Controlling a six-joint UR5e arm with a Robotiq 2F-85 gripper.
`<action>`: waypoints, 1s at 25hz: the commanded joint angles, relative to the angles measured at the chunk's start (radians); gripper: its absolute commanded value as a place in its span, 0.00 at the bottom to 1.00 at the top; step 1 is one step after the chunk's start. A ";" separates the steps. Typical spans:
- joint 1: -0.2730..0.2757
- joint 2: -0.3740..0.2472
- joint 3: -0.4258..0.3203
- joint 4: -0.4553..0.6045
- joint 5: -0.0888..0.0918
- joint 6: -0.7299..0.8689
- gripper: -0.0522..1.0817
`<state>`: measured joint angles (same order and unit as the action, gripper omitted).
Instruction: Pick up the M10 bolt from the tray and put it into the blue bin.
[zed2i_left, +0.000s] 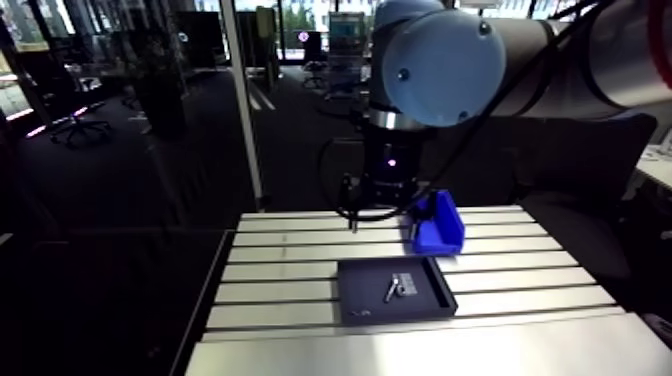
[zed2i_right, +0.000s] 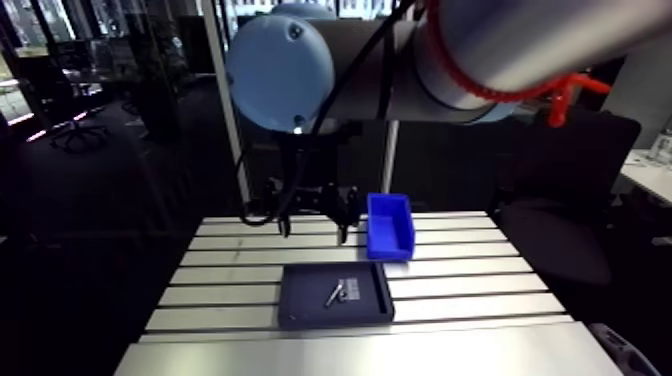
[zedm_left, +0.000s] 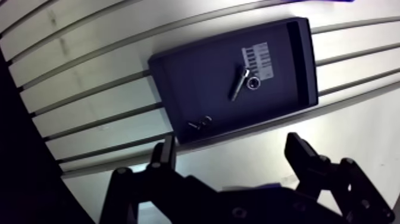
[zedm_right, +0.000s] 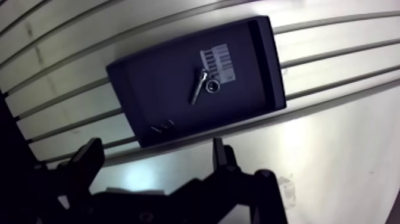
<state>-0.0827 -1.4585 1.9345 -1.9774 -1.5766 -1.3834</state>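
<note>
- Claw (zedm_left: 232, 156): two dark fingers (zedm_left: 164, 156) spread wide apart, nothing between them. Hangs above the far part of the table, clear of every item.
- Table (zed2i_left: 300, 270): slotted aluminium top, with grooves running across it. Carries the tray and the bin.
- Tray (zedm_left: 190, 83): dark, shallow and rectangular, with a raised rim. Sits flat on the table, ahead of the claw in the wrist view and nearer the front edge than the claw in the arm view.
- Small metal pieces (zedm_left: 199, 124): two, close together near the tray's front-left corner. Too small to identify.
- M10 bolt (zedm_left: 239, 83): silver, lying flat and slanted on the tray floor at about mid-tray. One end reaches the label. Not held.
- Ring (zedm_left: 254, 83): small and metallic, a nut or a washer, just beside the bolt.
- White label (zedm_left: 258, 59): printed with dark bars, flat on the tray floor.
- Blue bin (zed2i_left: 437, 222): open-topped, standing on the table beyond the tray's far right corner, apart from the tray and just right of the claw.
</note>
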 joint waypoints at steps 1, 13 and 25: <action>-0.003 0.001 0.057 -0.051 0.002 0.004 0.05; -0.020 0.011 0.120 -0.127 0.002 0.042 0.05; -0.035 0.011 0.154 -0.176 0.013 0.137 0.05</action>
<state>-0.1170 -1.4473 2.0819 -2.1488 -1.5677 -1.2801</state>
